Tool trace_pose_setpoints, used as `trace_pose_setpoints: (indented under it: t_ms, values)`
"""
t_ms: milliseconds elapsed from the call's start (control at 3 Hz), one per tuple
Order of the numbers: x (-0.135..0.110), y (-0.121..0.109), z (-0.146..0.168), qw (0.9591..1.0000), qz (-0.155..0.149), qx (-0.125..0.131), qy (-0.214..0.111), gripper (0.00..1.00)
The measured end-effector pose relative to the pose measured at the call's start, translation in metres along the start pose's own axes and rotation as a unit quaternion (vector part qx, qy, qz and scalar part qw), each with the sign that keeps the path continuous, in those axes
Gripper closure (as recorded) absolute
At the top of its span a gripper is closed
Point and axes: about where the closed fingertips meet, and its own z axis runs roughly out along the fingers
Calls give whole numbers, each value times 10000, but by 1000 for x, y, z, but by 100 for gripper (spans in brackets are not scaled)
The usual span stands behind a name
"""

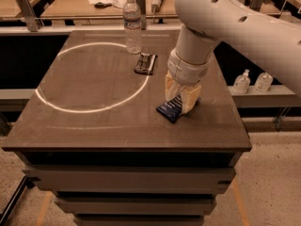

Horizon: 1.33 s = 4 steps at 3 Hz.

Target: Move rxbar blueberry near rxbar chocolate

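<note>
end effector [181, 99] position: we find it low over the right half of the surface [94, 126], at the end of the white arm that comes down from the upper right. its two pale fingers [189, 98] are closed on the rxbar blueberry [168, 110]. the far end of the wrapper sits between them and the near end sticks out toward the lower left of the view. we cannot tell whether that free end touches the surface.

target: the rxbar chocolate [146, 63] lies flat toward the far edge, at the outer side of the white ring [89, 111] marked on the surface and near the foot of the water bottle [132, 27]. the two bars are apart, with bare surface between them.

governing relation: from the end effector, the rxbar chocolate lies farther from the camera and somewhat to the left in the view. its long axis runs roughly near-to-far. the held bar's long axis runs diagonally, lower left to upper right.

we judge the transport step to be in hand and the task unfinished. the coming move calls for travel toward the far left, stopping short of the target so the blue wrapper lands beside it, not on it. the upright water bottle just beyond could be tipped by an overshoot.
</note>
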Motion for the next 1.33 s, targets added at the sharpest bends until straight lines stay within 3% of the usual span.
trace_pose_setpoints:
  t_ms: [333, 667, 1000, 1333]
  values:
    - [12, -3, -2, 9971, 535, 365, -403, 100]
    - [31, -10, -12, 9845, 1161, 967, -893, 100]
    - [46, -22, -30, 9726, 1447, 1474, -1065, 100]
    - [54, -37, -44, 9664, 1502, 1845, -969, 100]
